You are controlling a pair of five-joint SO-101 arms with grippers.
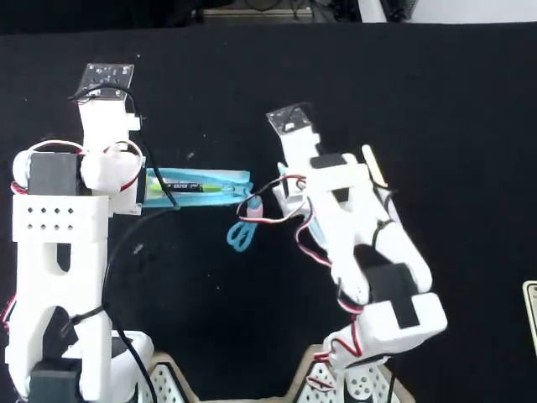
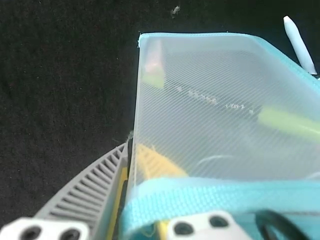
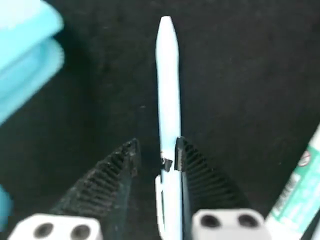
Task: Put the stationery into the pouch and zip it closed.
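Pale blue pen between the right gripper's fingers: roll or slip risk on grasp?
Pen looks slim, round, smooth: likely rolls if nudged, may slip when squeezed. Seems rigid, light. It sits against one finger of the open right gripper, so closing may push it sideways.

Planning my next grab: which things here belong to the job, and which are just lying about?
Job: pouch, marker inside it, pale blue pen, probably the green-and-white stick.
Lying about: cropped pale thing, far right of the high view.
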